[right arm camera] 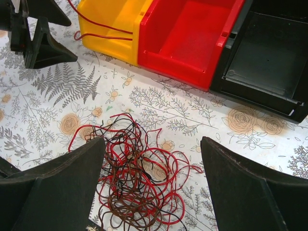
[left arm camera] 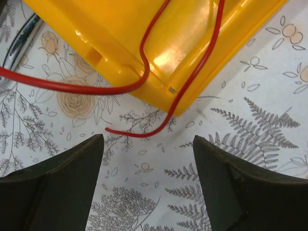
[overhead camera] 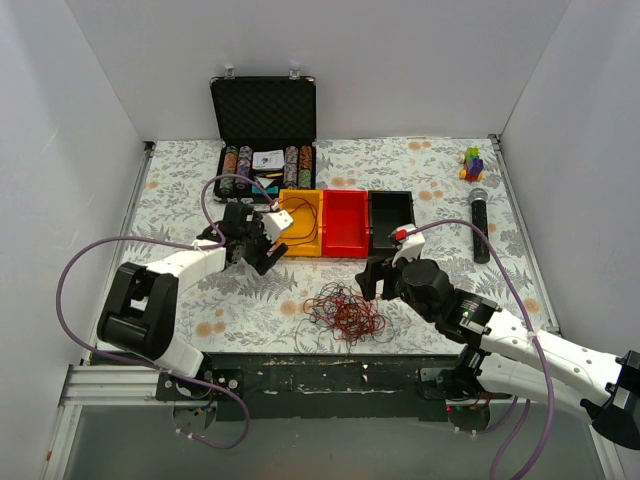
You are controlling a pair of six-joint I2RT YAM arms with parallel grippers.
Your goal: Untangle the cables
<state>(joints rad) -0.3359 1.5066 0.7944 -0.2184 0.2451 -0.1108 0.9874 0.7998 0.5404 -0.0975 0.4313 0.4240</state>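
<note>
Three bins stand in a row, each touching the next, in the middle of the worktop (overhead camera: 180,180). The yellow bin (overhead camera: 302,248) holds one red wire (left arm camera: 96,89), which goes over its left wall, and the wire's end rests on the flowered cloth just beside it. The red bin (right arm camera: 192,38) and the black bin (right arm camera: 260,72) show a bare floor.

The cables (overhead camera: 345,312) lie as a loose nest in front of the red bin, near the near edge, with a strip of cloth between nest and bins. My left pincer (left arm camera: 147,159) is apart and holds nothing, at the yellow bin's corner. My right pincer (right arm camera: 151,163) is wide apart above the nest. A microphone (overhead camera: 480,225) lies near the right edge.
</note>
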